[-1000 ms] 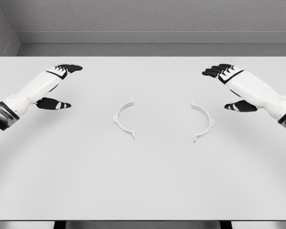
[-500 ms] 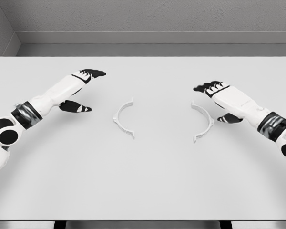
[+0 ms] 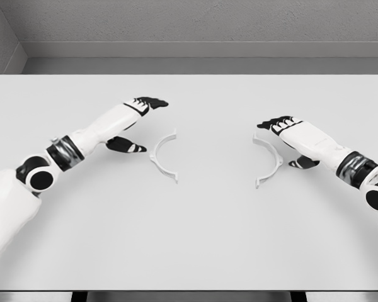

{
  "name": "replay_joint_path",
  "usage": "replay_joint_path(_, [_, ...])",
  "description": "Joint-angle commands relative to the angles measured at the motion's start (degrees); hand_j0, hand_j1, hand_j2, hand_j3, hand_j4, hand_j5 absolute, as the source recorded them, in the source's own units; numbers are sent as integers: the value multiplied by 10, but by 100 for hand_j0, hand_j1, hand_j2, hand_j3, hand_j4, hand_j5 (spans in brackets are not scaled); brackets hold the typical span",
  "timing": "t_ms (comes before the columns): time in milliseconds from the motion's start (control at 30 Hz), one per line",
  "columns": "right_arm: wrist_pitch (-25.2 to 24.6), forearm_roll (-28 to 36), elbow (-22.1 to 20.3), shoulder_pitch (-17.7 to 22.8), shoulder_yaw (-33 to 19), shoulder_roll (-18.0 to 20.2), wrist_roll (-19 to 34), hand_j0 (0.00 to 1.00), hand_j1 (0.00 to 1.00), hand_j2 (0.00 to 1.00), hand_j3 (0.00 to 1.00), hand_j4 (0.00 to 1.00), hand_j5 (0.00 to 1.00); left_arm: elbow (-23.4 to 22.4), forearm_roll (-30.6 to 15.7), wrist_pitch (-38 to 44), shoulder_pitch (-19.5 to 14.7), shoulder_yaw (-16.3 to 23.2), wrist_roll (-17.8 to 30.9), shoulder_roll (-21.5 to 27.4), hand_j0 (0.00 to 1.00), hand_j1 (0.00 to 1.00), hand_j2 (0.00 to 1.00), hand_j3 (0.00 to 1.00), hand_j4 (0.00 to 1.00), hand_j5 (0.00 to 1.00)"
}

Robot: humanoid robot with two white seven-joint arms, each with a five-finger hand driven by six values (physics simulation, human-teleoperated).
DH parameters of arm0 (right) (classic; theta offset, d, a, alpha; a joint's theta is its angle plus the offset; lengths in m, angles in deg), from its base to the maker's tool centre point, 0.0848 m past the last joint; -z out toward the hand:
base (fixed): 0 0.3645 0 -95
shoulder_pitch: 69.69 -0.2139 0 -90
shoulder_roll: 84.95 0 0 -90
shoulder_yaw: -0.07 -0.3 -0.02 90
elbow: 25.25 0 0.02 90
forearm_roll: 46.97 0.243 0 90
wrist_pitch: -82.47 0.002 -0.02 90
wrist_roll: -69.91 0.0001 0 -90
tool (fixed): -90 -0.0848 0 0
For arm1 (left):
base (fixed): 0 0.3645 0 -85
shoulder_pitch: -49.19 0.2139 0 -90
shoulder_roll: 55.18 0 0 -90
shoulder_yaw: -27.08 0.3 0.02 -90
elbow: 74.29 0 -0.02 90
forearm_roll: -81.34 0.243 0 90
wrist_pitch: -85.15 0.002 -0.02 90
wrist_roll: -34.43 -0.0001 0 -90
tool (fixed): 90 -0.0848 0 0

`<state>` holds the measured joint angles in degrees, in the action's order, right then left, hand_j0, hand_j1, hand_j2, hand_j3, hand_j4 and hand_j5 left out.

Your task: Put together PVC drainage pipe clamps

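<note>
Two white half-ring clamp pieces lie flat on the pale table (image 3: 195, 239), well apart from each other, their open sides facing inward. Taking the left clamp half (image 3: 163, 156) as the mark: it sits a little left of the table's middle, and the right clamp half (image 3: 269, 160) lies well off to its right at about the same depth. The left hand (image 3: 137, 123) hangs just to the left of the left clamp half, fingers spread and thumb held low, gripping nothing, its thumb tip close beside the piece but not touching it. The right hand (image 3: 288, 135) is far to the right, over the upper outer edge of the right clamp half, fingers relaxed and apart, empty; whether it touches that piece I cannot tell.
</note>
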<state>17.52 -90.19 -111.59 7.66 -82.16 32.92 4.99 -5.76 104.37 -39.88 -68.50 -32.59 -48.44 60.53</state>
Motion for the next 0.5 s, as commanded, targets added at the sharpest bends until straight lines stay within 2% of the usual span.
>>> replay_joint_path(0, [-1, 2, 1, 0, 2, -2, 0, 100, 100, 100, 100, 100, 100, -13, -3, 0, -1, -1, 0, -6, 100, 100, 100, 100, 100, 100])
replay_joint_path(233, [-1, 2, -2, -8, 2, -4, 0, 100, 100, 100, 100, 100, 100, -41, -4, 0, -3, -5, -1, -6, 100, 100, 100, 100, 100, 100])
replay_joint_path(467, [-1, 1, -3, -8, 4, -12, 1, 100, 100, 100, 100, 100, 100, -45, -3, 0, -2, -2, -1, -21, 100, 100, 100, 100, 100, 100])
